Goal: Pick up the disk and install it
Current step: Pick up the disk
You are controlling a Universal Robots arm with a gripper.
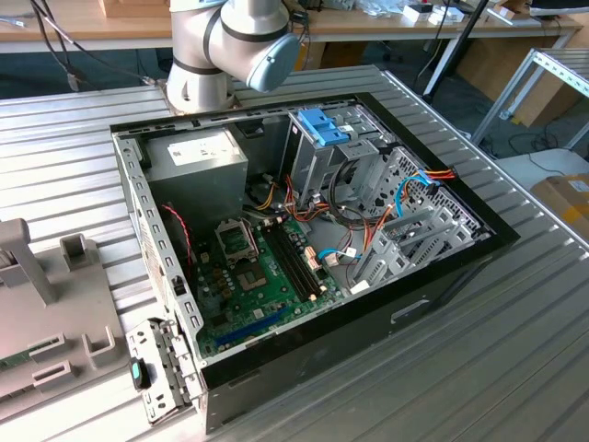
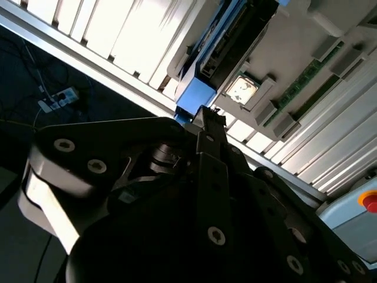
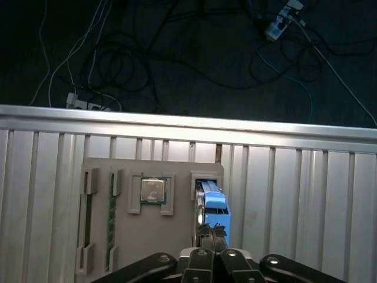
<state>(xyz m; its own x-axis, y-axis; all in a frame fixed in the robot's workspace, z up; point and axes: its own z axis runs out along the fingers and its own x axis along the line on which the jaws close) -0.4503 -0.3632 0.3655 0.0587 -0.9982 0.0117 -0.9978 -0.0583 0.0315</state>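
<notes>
First wrist view shows the fingers (image 3: pixel 206 237) clenched together at the disk (image 3: pixel 215 203) in its grey holder (image 3: pixel 171 236).

In the exterior view the arm (image 1: pixel 225 41) shows a grey upright base column and a thick joint - its blue cap faces the exterior view's right. In the first wrist view the black tool (image 3: pixel 211 234) points downward.

An open computer case (image 1: pixel 368 318) sits near the middle of a ribbed aluminium tabletop (image 1: pixel 515 359). A grey parts tray (image 1: pixel 37 322) lies near the case, at the exterior view's left, flat on the ribs.
</notes>
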